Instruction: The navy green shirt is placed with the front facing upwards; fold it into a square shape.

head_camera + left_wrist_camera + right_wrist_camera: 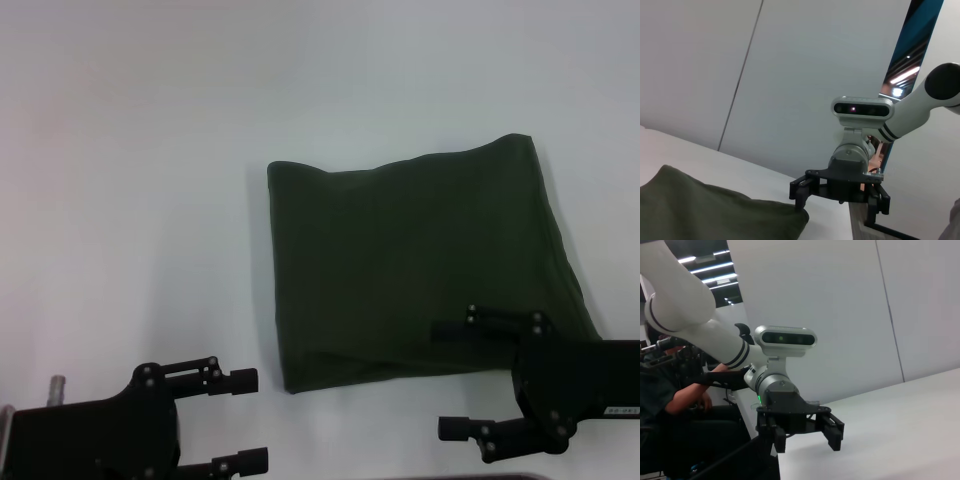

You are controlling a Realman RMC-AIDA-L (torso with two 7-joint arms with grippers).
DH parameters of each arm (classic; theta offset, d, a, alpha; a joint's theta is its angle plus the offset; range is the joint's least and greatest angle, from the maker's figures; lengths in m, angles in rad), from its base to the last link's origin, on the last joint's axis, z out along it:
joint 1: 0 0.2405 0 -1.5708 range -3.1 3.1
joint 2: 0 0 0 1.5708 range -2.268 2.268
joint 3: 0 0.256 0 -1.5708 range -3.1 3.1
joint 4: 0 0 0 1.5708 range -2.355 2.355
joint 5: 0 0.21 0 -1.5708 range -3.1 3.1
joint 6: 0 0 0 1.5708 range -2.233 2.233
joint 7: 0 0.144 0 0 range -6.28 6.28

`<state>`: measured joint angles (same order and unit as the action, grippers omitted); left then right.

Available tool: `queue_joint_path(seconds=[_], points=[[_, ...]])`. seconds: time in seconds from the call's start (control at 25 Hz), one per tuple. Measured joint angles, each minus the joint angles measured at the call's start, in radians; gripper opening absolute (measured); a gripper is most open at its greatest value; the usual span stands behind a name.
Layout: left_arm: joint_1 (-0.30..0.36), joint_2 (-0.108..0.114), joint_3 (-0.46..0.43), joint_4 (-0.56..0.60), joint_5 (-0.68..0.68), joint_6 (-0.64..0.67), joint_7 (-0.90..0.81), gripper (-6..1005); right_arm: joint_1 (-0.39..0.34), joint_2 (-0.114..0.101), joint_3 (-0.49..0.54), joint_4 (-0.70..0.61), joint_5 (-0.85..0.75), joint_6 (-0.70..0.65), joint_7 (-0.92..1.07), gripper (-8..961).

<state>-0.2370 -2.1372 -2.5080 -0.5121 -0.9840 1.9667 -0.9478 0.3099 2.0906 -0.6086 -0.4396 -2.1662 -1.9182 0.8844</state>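
The navy green shirt (420, 270) lies folded into a rough square on the white table (140, 200), right of the middle, with a plain green side up. One corner of the shirt (700, 210) shows in the left wrist view. My right gripper (438, 378) is open at the shirt's near right corner; one finger overlaps the cloth edge and nothing is held. My left gripper (260, 420) is open and empty at the near left, clear of the shirt. Each wrist view shows the other arm: the right gripper (837, 200) and the left gripper (806, 440), both with spread fingers.
A grey wall stands behind the table. A seated person (670, 400) in dark clothes is beside the table on the left arm's side. A small metal pin sticks out from my left gripper's body.
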Motion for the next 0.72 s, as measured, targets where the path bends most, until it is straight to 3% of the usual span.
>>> queue_joint_path(seconds=[0.72], points=[[-0.001,0.006,0.0,-0.002,0.001,0.007,-0.002,691,0.001,-0.003,0.0,0.001,-0.001,-0.01,-0.001,929]])
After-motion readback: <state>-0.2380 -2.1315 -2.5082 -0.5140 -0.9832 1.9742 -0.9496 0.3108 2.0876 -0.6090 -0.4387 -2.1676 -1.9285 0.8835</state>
